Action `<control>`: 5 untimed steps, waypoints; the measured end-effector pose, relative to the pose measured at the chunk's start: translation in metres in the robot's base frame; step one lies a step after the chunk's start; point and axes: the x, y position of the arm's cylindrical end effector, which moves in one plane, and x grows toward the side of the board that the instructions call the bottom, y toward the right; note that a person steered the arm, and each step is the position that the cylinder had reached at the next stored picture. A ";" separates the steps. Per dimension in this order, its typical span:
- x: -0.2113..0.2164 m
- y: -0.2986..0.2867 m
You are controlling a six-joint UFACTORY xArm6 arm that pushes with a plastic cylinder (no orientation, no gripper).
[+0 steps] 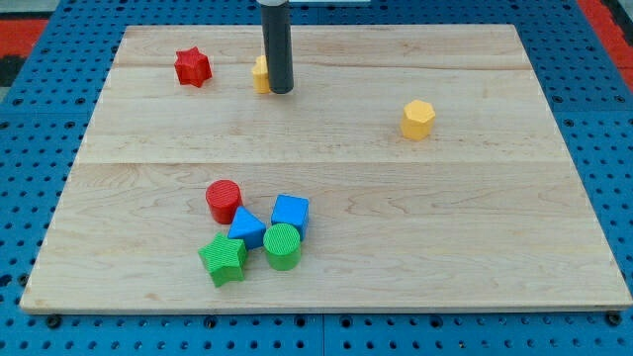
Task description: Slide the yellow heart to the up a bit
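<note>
Rod tool: my tip [280, 91] sits at the view's top, left of centre, pressed against or just beside the right flank of the yellow heart [260, 74]. It has no jaws to open or close — it is a plain dark rod, gripping nothing.

Location of task item: the yellow heart lies near the top edge of the wooden board [495, 247], with the red star [193, 67] close by on the view's left. Most of the heart is hidden behind the rod, so which way its point faces and where its long axis runs cannot be determined.

Handling judgement: a small, rigid, light block, likely to slide readily on smooth wood and to rotate if struck off-centre. Contact is best made at the middle of its lower side (the side toward the view's bottom), pushing straight up.

Other items, well apart: yellow hexagon [417, 119] at right; a touching cluster at bottom left — red cylinder [224, 201], blue cube [290, 213], blue triangle [247, 228], green cylinder [282, 245], green star [224, 259].
</note>
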 end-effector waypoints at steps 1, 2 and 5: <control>0.000 -0.013; 0.000 -0.013; 0.000 -0.013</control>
